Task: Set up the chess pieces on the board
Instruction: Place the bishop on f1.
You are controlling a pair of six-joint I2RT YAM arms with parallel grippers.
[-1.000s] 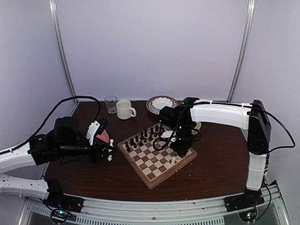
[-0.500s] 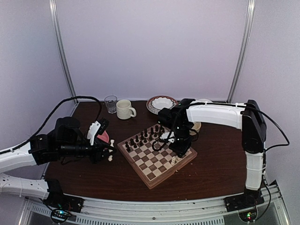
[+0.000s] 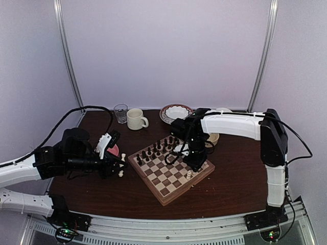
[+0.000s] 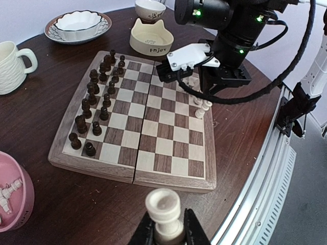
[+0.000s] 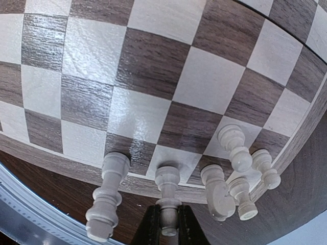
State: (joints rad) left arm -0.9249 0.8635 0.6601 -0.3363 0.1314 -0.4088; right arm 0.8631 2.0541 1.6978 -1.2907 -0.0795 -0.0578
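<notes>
The board (image 3: 164, 179) lies mid-table, with dark pieces (image 3: 153, 150) along its far-left rows. My left gripper (image 3: 117, 164) hovers over the table left of the board, shut on a cream chess piece (image 4: 163, 213) that stands up between its fingers (image 4: 144, 233). My right gripper (image 3: 194, 164) is low over the board's right edge, shut on the top of a cream piece (image 5: 168, 196) whose base rests on a light edge square. Several more cream pieces (image 5: 104, 196) stand beside it on that edge row; they also show in the left wrist view (image 4: 203, 108).
A pink bowl (image 4: 23, 206) holding cream pieces sits left of the board. A cream mug (image 3: 136, 119), a glass (image 3: 121, 113) and a plate with a white bowl (image 3: 176, 112) stand at the back. A cat-eared bowl (image 4: 151, 38) sits behind the board.
My left arm has stayed left of the board with its piece. The right arm's elbow has drawn leftward while its gripper stays low at the board's right edge.
</notes>
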